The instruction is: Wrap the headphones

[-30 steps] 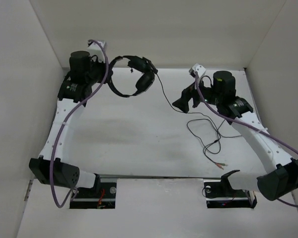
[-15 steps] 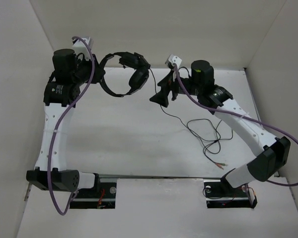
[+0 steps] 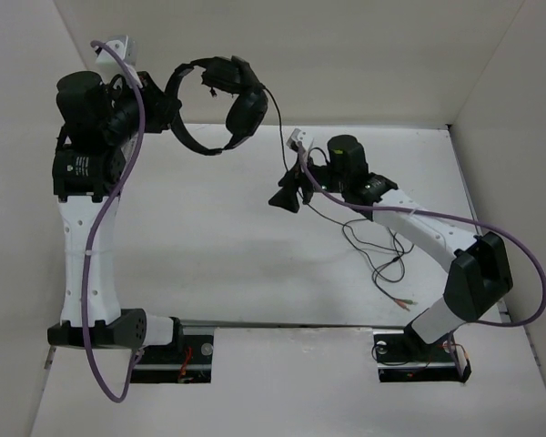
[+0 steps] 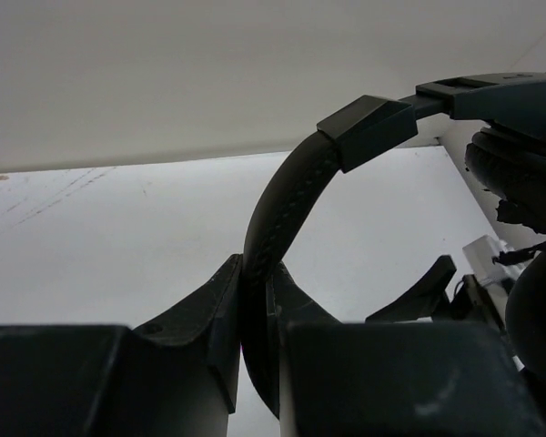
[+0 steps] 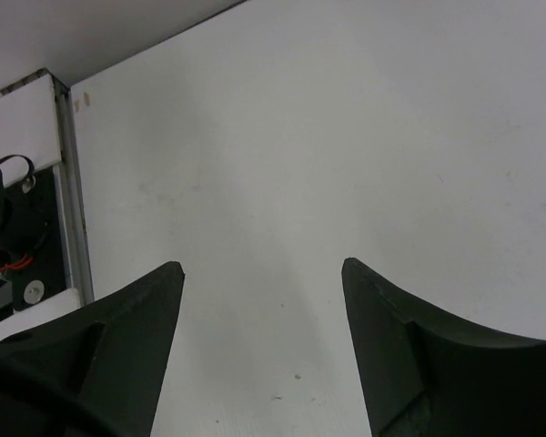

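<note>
The tabletop (image 3: 218, 264) carries only the cable's slack, and nothing rests under the headphones, so a lost grip means a drop onto bare surface.

The left arm (image 3: 77, 237) stands tall along the left edge. Any sway at that height would probably pass on to what it carries.

The headphones (image 3: 246, 114) hang in the air above the far left corner. The band arcs out from the left gripper (image 4: 255, 300) and the earcups dangle to its right. That gripper is clamped narrowly on the band at a single spot. The weight of the earcups sits well away from the pinch, so the band could pivot or slide between the fingers.

The right gripper (image 5: 259, 273) is spread wide with nothing between its fingers. It hovers over the far middle of the tabletop, just beside the line of the hanging cable. From above I cannot tell whether it touches the cable. Its wrist view shows only bare tabletop, so a closing move here would likely catch nothing.

The cable (image 3: 389, 263) runs down from the earcup, passes the right gripper and lies in loose loops toward the right edge, partly under the right arm. Those loops could snag on the arm or knot if pulled. A pull on a taut cable could also tug the headphones in the left gripper's hold.

The plugs (image 3: 403, 307) lie near the near right corner, and they could drag or catch as the slack is taken up.
</note>
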Robot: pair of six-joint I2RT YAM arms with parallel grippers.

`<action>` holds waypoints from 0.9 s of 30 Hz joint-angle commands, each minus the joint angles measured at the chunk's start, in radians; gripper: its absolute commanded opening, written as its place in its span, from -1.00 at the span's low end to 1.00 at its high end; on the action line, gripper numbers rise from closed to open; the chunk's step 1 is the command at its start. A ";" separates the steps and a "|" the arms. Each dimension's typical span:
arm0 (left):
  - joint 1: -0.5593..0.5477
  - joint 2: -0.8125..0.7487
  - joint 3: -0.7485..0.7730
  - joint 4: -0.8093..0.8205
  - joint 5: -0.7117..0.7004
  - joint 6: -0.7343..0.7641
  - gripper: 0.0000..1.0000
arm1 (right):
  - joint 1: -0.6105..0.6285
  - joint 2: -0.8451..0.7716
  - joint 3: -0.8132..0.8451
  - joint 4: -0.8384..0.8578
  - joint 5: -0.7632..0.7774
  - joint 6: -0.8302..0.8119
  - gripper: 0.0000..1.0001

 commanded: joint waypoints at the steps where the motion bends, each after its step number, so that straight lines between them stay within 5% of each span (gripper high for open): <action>1: 0.028 -0.003 0.056 0.083 0.046 -0.088 -1.00 | 0.005 -0.025 -0.043 0.113 -0.030 0.006 0.45; 9: 0.102 0.001 0.080 0.127 0.086 -0.172 -1.00 | -0.011 -0.090 -0.149 0.142 -0.065 0.015 -0.11; 15: 0.152 0.012 0.073 0.153 0.091 -0.215 -1.00 | -0.014 -0.133 -0.172 0.127 -0.033 -0.008 -0.90; 20: 0.125 0.006 -0.022 0.173 -0.001 -0.171 -1.00 | -0.017 -0.166 -0.120 0.043 0.114 -0.104 -0.94; 27: -0.006 -0.005 -0.210 0.196 -0.309 0.017 -1.00 | 0.099 -0.173 0.086 -0.241 0.583 -0.608 -0.94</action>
